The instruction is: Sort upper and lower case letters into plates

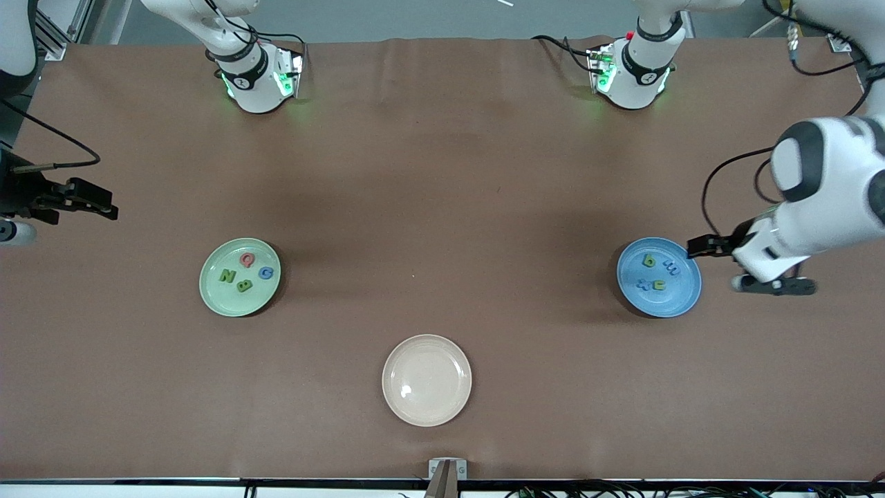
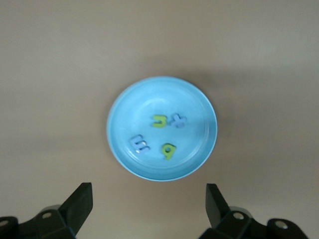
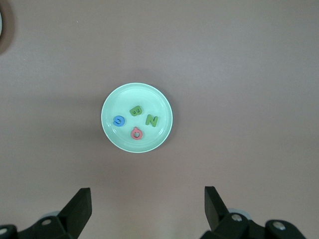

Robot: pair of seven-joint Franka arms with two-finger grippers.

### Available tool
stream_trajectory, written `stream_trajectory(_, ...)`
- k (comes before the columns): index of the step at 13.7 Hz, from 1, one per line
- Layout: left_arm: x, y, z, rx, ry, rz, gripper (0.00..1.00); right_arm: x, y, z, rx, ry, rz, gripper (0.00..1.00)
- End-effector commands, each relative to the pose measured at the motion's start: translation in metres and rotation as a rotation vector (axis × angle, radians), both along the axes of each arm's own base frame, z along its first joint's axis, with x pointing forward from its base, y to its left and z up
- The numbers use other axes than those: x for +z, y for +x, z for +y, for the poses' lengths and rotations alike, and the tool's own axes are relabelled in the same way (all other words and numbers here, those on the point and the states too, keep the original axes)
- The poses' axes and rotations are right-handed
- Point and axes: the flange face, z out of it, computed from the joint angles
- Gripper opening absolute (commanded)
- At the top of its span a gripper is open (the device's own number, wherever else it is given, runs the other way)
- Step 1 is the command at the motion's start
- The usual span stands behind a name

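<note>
Left gripper (image 2: 147, 209), fingers spread, empty, hangs beside the blue plate (image 1: 684, 301) holding four lowercase letters. Right gripper (image 3: 147, 211), likewise spread, waits at its table end; pale green plate (image 1: 214, 294) holds four capitals.

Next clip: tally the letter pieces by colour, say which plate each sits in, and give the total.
Green: 4. N and B in the pale green plate; b and n in the blue plate.
Blue: 3. G in the pale green plate; m and x in the blue plate.
Pink-red: 1. Q in the pale green plate.
Total: 8.
</note>
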Motion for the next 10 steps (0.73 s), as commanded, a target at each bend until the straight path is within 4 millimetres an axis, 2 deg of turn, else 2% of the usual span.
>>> stream_trajectory(1, 0.071, -0.024, 0.003, 0.021, -0.023, -0.101, 1.0, 0.004, -0.023, 0.003, -0.009, -0.011, -0.007, 1.0)
stream_trajectory(3, 0.117, -0.035, 0.002, 0.014, -0.029, -0.124, 1.0, 0.008, -0.029, 0.003, -0.009, -0.011, -0.01, 1.0)
stream_trajectory(5, 0.171, -0.038, 0.004, -0.008, 0.019, -0.158, 1.0, 0.008, -0.036, 0.002, -0.009, -0.01, -0.009, 1.0)
stream_trajectory(6, 0.191, -0.038, -0.001, -0.022, 0.036, -0.166, 1.0, 0.005, -0.037, 0.003, -0.01, -0.01, -0.001, 1.0)
stream_trajectory(8, 0.213, -0.041, -0.002, -0.028, 0.042, -0.181, 1.0, 0.007, -0.039, 0.003, -0.012, -0.01, -0.007, 1.0)
stream_trajectory(10, 0.22, -0.041, -0.006, -0.031, 0.041, -0.195, 1.0, 0.014, -0.043, 0.003, -0.038, -0.011, -0.015, 1.0)
